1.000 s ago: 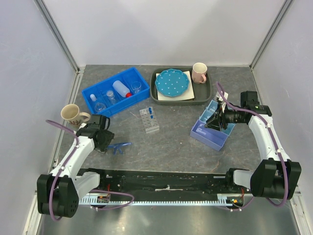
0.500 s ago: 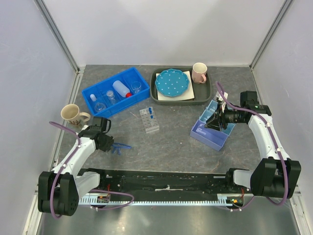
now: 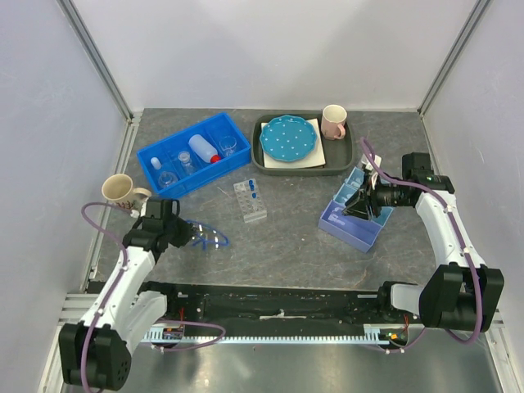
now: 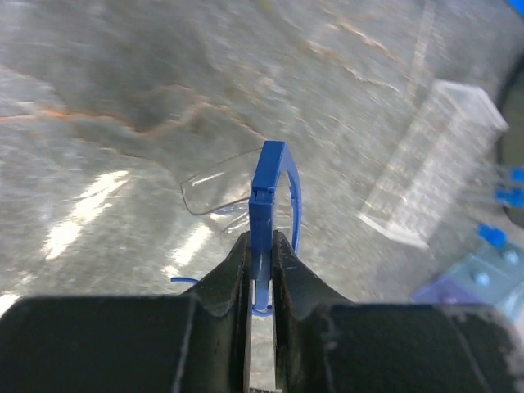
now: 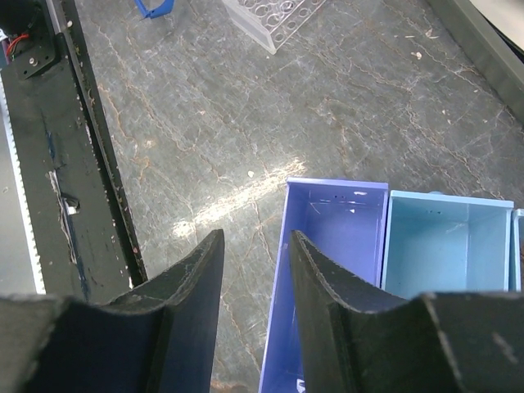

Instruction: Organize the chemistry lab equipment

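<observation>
Blue safety glasses (image 4: 264, 184) pinched by the frame in the left gripper (image 4: 260, 246), near the test-tube rack (image 4: 434, 164). Grip only clear from the wrist cam, just a thin blue outline from overhead. Right gripper (image 5: 255, 239) spread partway, empty, over the purple bin (image 5: 327, 246).

Both arms reach inward.
Left gripper (image 4: 261, 246), 8 o'clock, pinches blue safety glasses (image 4: 267, 182); right gripper (image 5: 255, 244), 3 o'clock, hovers with fingers parted.

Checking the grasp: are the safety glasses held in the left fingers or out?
Held: left fingers are closed on the blue safety glasses frame in the wrist view.
</observation>
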Motion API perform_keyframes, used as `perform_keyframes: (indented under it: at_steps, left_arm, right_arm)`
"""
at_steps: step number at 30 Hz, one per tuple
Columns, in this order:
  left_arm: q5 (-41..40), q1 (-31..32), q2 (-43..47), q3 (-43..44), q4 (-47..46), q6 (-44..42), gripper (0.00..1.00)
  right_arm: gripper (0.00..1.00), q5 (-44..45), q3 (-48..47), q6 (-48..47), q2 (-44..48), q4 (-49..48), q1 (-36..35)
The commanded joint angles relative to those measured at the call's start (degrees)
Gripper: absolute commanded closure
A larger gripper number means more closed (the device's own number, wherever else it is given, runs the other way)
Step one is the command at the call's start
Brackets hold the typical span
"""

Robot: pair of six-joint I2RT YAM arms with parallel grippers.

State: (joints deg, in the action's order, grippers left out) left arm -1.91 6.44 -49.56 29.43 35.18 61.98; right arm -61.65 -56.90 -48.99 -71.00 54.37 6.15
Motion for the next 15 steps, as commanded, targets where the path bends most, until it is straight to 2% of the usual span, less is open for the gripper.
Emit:
perform_keyframes:
  at_steps: [1, 6, 10, 15]
  left_arm:
    - [14.00, -0.28, 6.47, -2.00, -8.80, -7.65, 0.95]
    - [24.75, -0.28, 10.36, -4.64, -17.05, -8.01, 0.98]
    - [30.64, -0.20, 10.19, -6.31, -23.11, -6.61, 0.98]
    - [34.25, 0.50, 8.43, -7.02, -30.15, -4.68, 0.98]
  right_arm:
    - [0.53, -2.87, -0.40, -6.71, 0.43, 3.02, -0.26]
    - [0.48, 1.78, -5.48, -8.14, -0.89, 7.23, -5.79]
    - [0.44, 6.44, -9.09, -5.16, -1.59, 7.07, -18.24]
    - [0.35, 12.41, -12.09, 9.06, -2.73, -3.90, -32.05]
